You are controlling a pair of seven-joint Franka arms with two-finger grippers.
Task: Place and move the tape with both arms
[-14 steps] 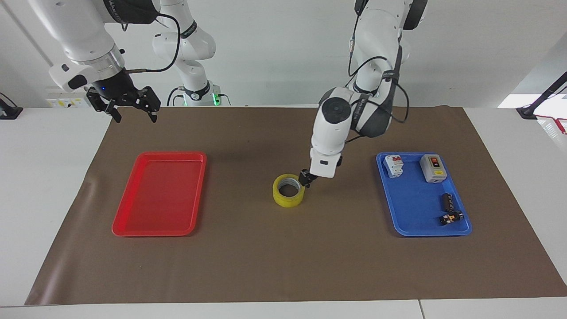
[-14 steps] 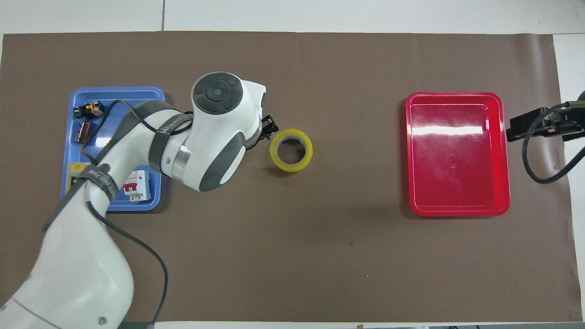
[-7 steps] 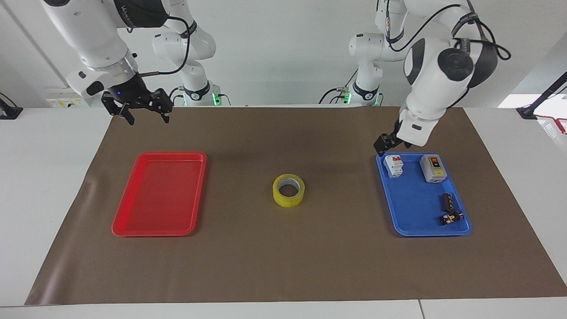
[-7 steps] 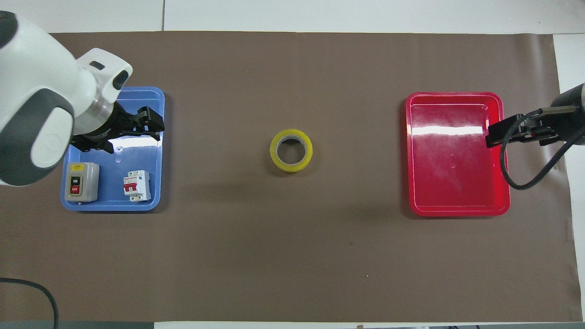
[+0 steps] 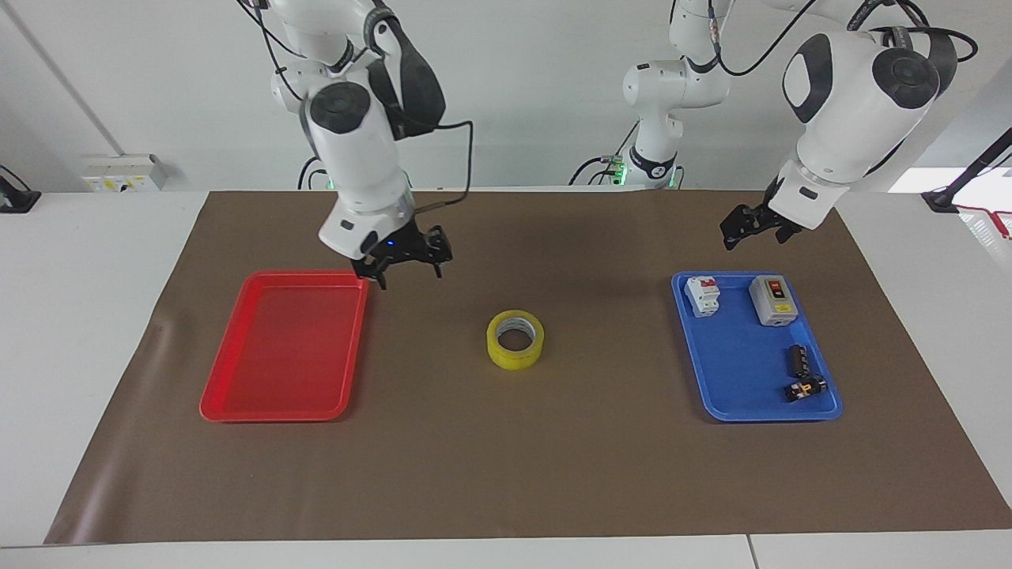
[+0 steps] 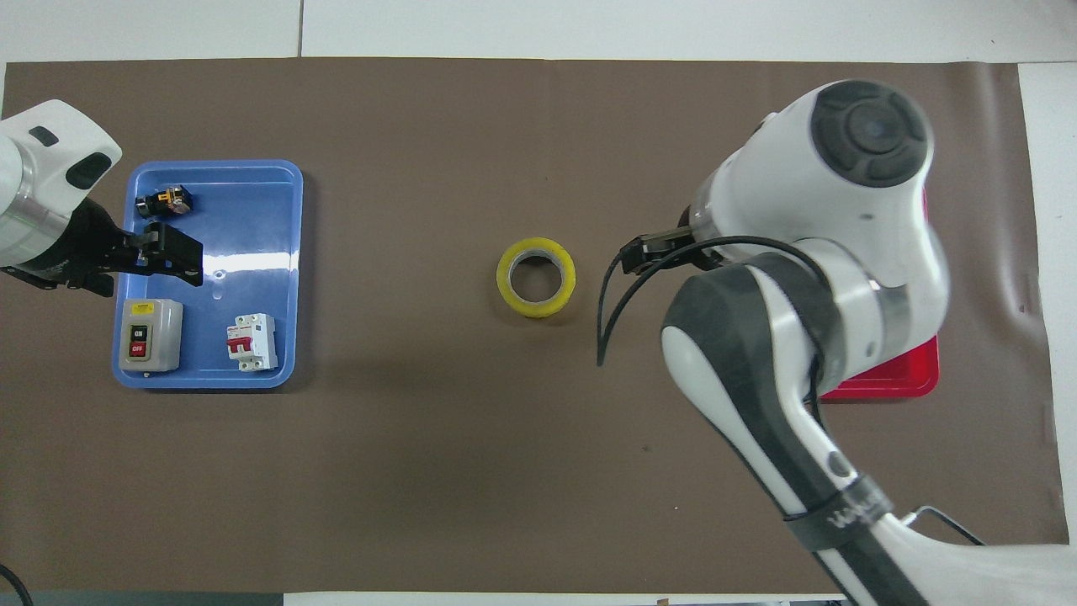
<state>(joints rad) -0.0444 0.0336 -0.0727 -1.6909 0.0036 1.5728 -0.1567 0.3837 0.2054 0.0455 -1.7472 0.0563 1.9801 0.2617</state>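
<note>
The yellow tape roll (image 5: pixel 514 357) lies flat on the brown mat (image 5: pixel 506 458) in the middle of the table, untouched; it also shows in the overhead view (image 6: pixel 505 278). My right gripper (image 5: pixel 407 267) hangs open and empty over the mat, between the red tray (image 5: pixel 285 348) and the tape, level with the middle of the tray's long side. In the overhead view the right gripper (image 6: pixel 644 252) is beside the tape. My left gripper (image 5: pixel 755 225) is open and empty, raised over the blue tray; it also shows in the overhead view (image 6: pixel 164 252).
The blue tray (image 6: pixel 244 219) holds a white circuit breaker (image 5: pixel 703 295), a grey switch box (image 5: pixel 772 299) and two small black parts (image 5: pixel 797 359). The red tray is empty; my right arm hides most of it in the overhead view (image 6: pixel 883 387). Two smaller white arms stand at the table's edge.
My left gripper lifted and swung back over the blue tray. My right gripper travelled from past the red tray toward the tape. The tape has not moved.
</note>
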